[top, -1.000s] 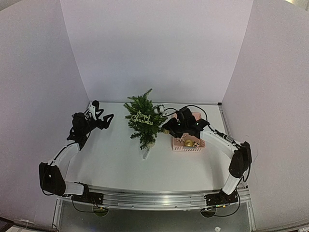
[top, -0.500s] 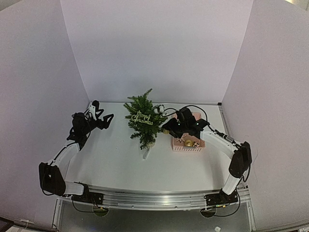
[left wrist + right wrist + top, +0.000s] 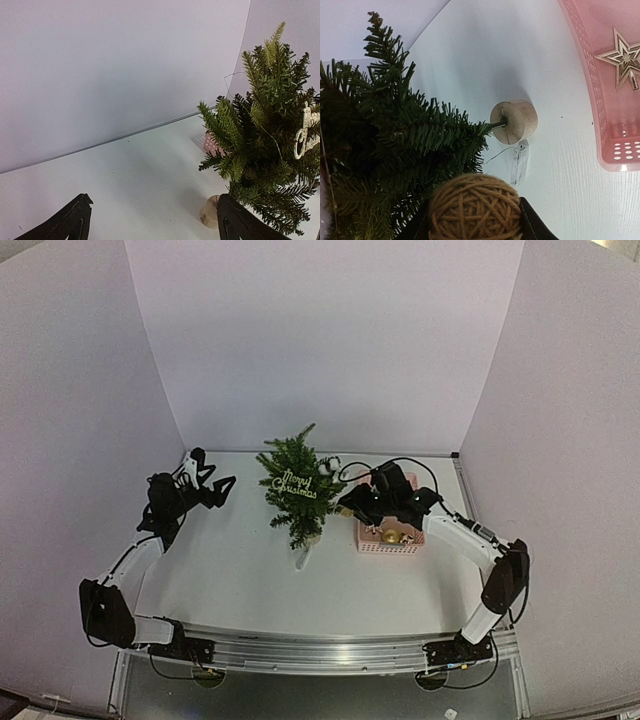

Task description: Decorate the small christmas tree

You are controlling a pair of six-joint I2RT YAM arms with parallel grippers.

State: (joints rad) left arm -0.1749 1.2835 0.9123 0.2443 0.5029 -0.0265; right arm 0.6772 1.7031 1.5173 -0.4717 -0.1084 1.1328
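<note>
Open table [image 3: 225,560] lies between the left gripper [image 3: 218,470] and the tree [image 3: 297,490]; beyond the tree, the basket [image 3: 385,545] and the right gripper [image 3: 347,508], clasping a twine ball [image 3: 475,205], block passage.

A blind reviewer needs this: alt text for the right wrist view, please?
The right hand holds a brown twine ball beside the tree, whose wooden base rests on the white table. A pink basket at right holds a gold star.

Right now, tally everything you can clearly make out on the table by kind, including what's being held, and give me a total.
small christmas tree: 1
Merry Christmas sign: 1
pink basket: 1
gold star: 1
twine ball: 1
clear plastic box: 1
Total: 6; other pieces in the basket are too small to tell.
</note>
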